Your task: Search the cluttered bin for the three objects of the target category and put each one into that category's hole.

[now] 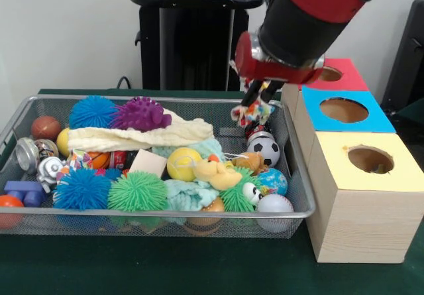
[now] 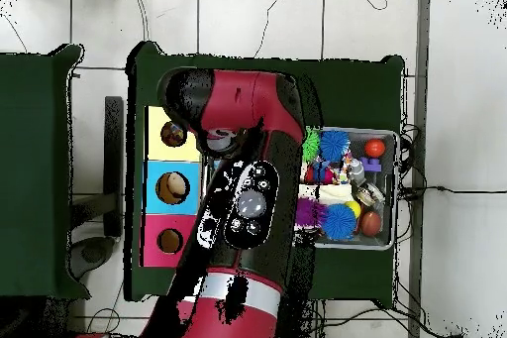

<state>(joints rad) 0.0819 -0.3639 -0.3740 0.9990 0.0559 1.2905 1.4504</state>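
The front view shows what the overhead view cannot: the gripper hangs over the right end of the bin, its dark fingers closed on a dotted fabric piece that dangles clear above the toys. From overhead the arm covers that whole end of the bin, so neither the fingers nor the held fabric show there.

Measured from the yellow box, the fabric piece is up and to the left, beyond the bin's right rim, with the blue box and red box lined up behind the yellow one. The yellow box's hole lies open, nothing over it. A second dotted fabric piece sits far from the yellow box, near the bin's left end, tucked under the cream cloth and beside a blue spiky ball.

The yellow box stands just beside the bin's right wall. In the overhead view bare green table runs along the far side of the boxes, and the yellow hole is uncovered beside the arm.
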